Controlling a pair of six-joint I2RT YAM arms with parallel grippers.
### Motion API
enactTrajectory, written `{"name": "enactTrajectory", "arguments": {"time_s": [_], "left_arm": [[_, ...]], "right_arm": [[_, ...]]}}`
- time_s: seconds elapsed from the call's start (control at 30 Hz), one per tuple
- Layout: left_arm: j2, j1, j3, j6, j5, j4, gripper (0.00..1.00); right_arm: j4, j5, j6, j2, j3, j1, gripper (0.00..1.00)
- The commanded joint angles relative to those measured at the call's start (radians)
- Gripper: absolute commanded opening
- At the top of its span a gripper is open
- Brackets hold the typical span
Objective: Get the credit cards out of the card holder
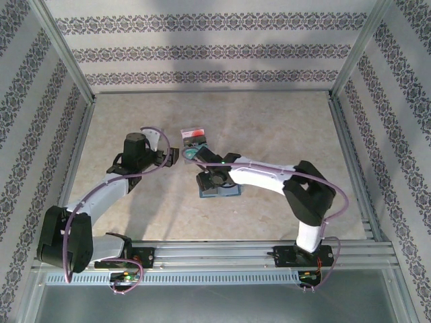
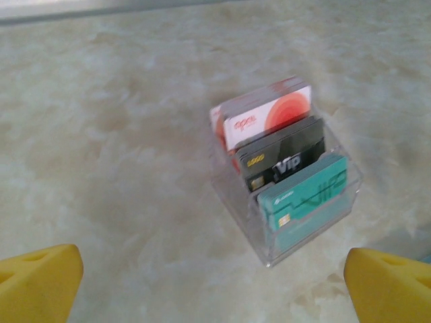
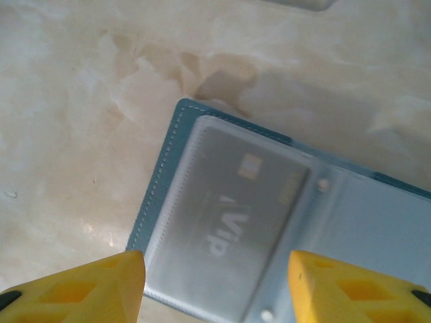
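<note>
Beige marbled desk [image 1: 283, 128], patterned wallpaper walls [image 1: 202, 50]. The slate-blue fabric card holder [image 3: 363, 215] lies open mid-desk beneath my half-spread right jaws; my left jaws gape wide near boxed plastic credit cards [image 2: 283, 168].

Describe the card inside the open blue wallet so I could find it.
On the beige marbled table, beneath the right arm's yellow pincer, lies an open slate-blue fabric card holder. Under its cloudy sleeve lies a grey card lettered VIP, flat, unlike the cards standing in the clear rack.
</note>
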Motion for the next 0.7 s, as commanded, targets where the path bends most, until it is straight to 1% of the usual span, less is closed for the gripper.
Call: {"name": "enactTrajectory", "arguments": {"time_s": [0.0, 0.07, 0.23, 0.67], "left_arm": [[-0.045, -0.01, -0.03, -0.089, -0.068, 0.022, 1.0], [-0.048, -0.009, -0.039, -0.105, -0.068, 0.031, 1.0], [-0.036, -0.01, -0.043, -0.129, -0.055, 0.061, 1.0], [-0.029, -0.011, -0.029, -0.132, -0.052, 0.033, 1.0]], "right_arm": [[-0.073, 0.033, -0.014, 0.056, 0.054, 0.014, 0.6], [-0.075, 0.036, -0.009, 0.077, 0.062, 0.015, 0.62], [-0.08, 0.038, -0.004, 0.112, 0.067, 0.014, 0.64], [-0.07, 0.007, -0.006, 0.154, 0.075, 0.018, 0.69]]}}
